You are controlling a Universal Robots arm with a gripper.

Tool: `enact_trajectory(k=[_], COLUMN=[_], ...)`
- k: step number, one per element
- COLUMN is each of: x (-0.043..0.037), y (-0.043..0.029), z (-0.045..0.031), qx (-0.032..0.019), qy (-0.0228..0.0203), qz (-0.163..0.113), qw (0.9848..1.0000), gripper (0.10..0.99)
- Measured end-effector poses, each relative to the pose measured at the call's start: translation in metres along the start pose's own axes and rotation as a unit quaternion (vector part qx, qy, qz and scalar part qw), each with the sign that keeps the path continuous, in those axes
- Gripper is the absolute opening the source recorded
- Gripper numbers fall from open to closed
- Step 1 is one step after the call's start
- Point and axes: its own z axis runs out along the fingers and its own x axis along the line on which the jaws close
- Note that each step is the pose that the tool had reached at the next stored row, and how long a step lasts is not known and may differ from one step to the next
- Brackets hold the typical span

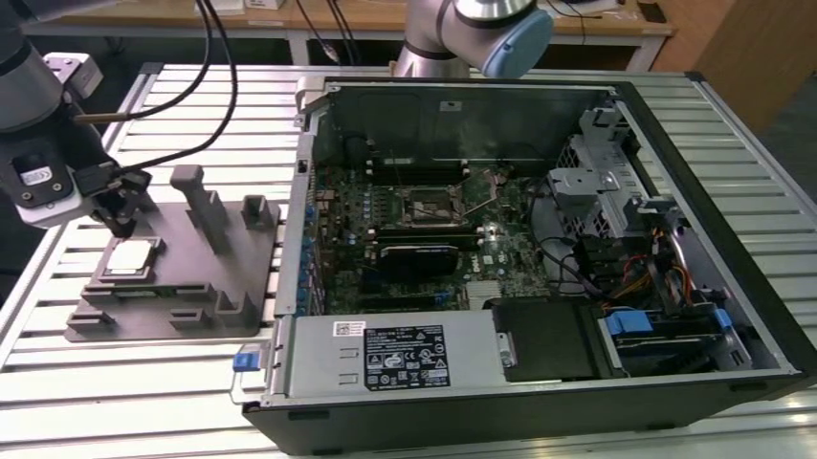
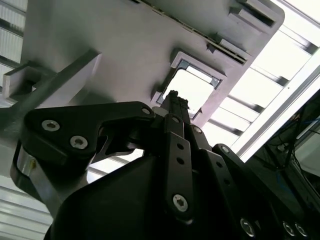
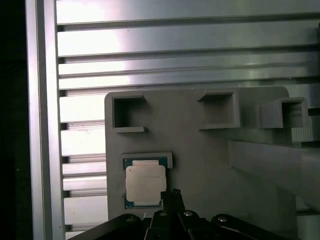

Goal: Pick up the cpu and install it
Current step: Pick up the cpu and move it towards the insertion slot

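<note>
The slatted aluminium surface (image 1: 77,402) in the exterior view carried a grey plastic tray with upright posts (image 1: 191,277). The small flat silvery square cpu (image 1: 130,256) lay in its recess, just below the black end effector (image 1: 121,226) and well apart from the open black computer case (image 1: 537,421). In the second wrist view the end effector (image 2: 172,98), tips pressed together and holding nothing, hung over the cpu's (image 2: 195,90) edge. In the first wrist view the cpu (image 3: 145,182) lay flat just beside it (image 3: 173,194).

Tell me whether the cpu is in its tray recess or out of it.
In. The cpu lies flat inside its framed recess on the grey tray, and the gripper hangs near its edge.
</note>
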Motion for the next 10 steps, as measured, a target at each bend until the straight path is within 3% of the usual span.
enact_trajectory(k=[10], x=[0.0115], y=[-0.0018], z=[0.0173], qx=[0.0001], qy=[0.0001], qz=[0.0], qw=[1.0], gripper=[0.106])
